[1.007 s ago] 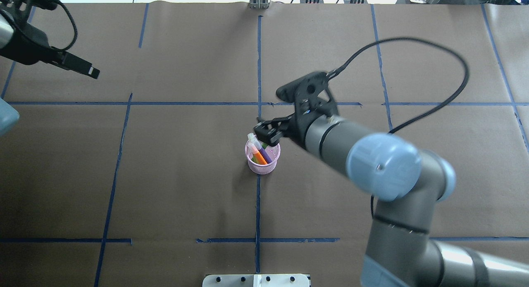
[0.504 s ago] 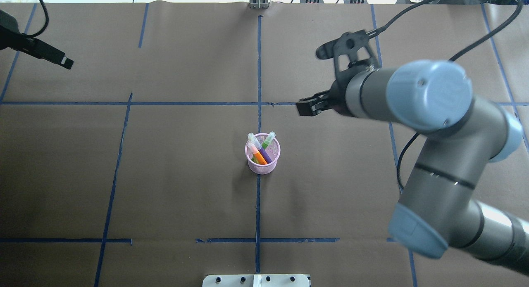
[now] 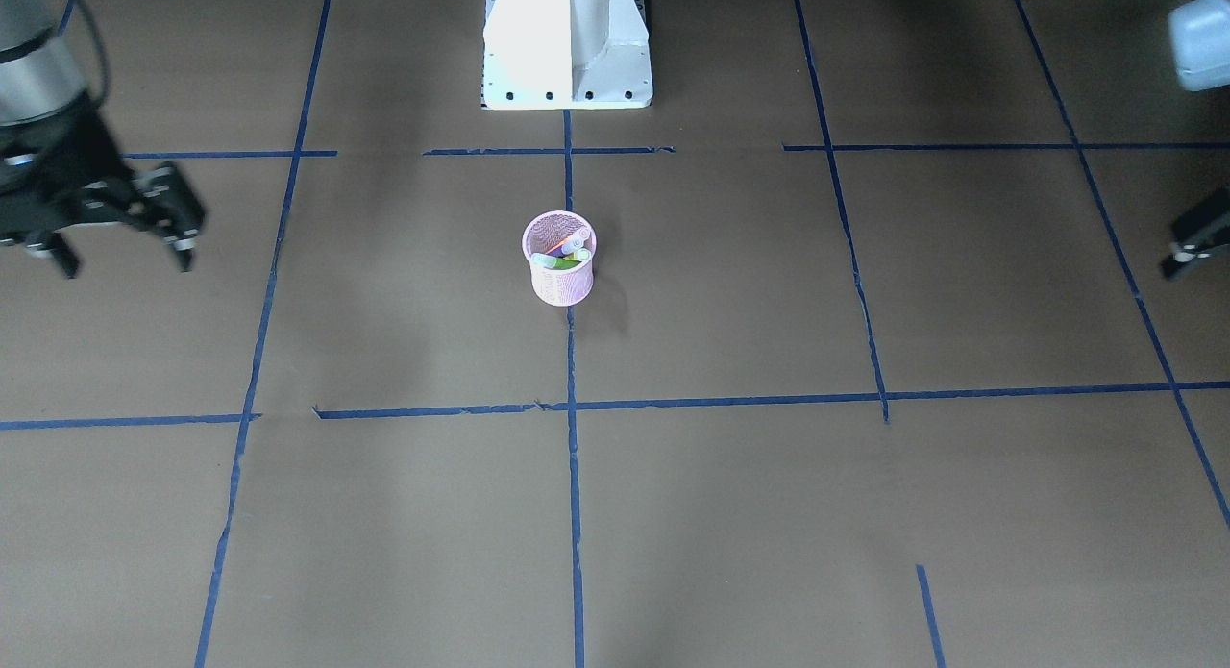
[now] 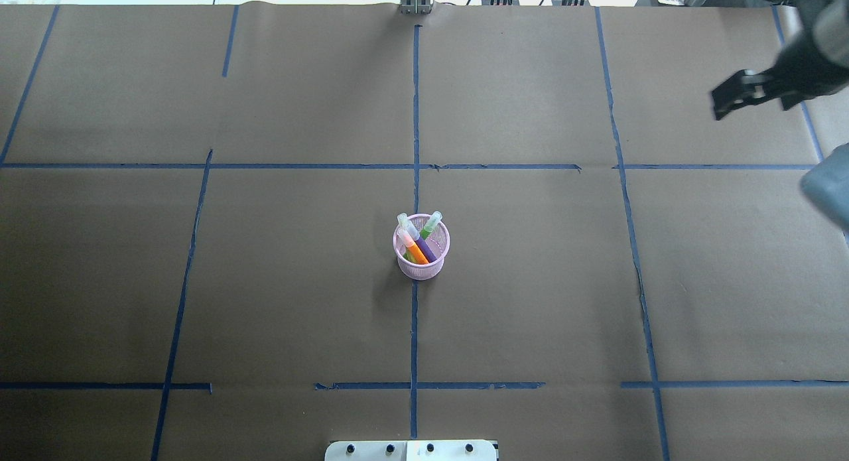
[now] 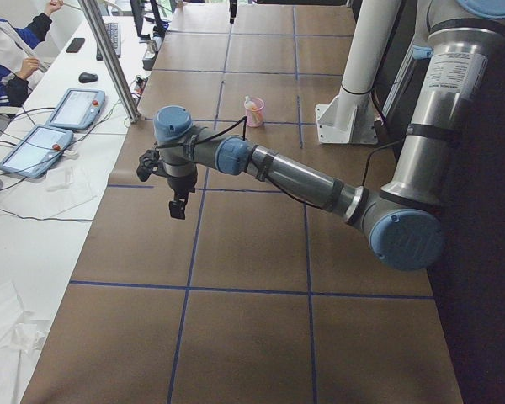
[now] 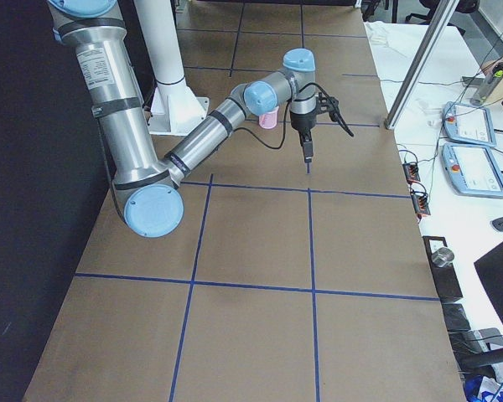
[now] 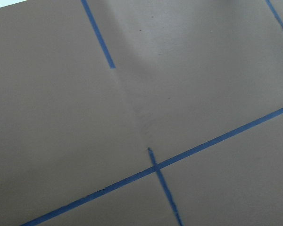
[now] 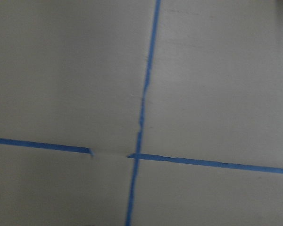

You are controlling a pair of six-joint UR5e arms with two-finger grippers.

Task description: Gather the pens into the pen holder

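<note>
The pink mesh pen holder [image 4: 422, 267] stands upright at the table's middle, also in the front view [image 3: 560, 282]. All three pens stand in it, cap ends up: the orange pen [image 4: 416, 253], the purple pen [image 4: 427, 250] and the green pen [image 4: 428, 230]. My right gripper [image 3: 123, 258] is open and empty, far from the cup near the table's right side; it also shows in the overhead view [image 4: 723, 106]. My left gripper [image 3: 1190, 248] is cut off by the front view's right edge, far from the cup; it is open.
Brown paper with blue tape lines [image 4: 415, 116] covers the table. The robot's white base [image 3: 567, 43] stands at the near edge. Operators' tablets [image 5: 67, 109] lie on a side table at the far side.
My right gripper has drawn back from over the pen holder to the far right, empty. My left gripper has moved left out of the overhead view. The green pen now shows in the cup.
</note>
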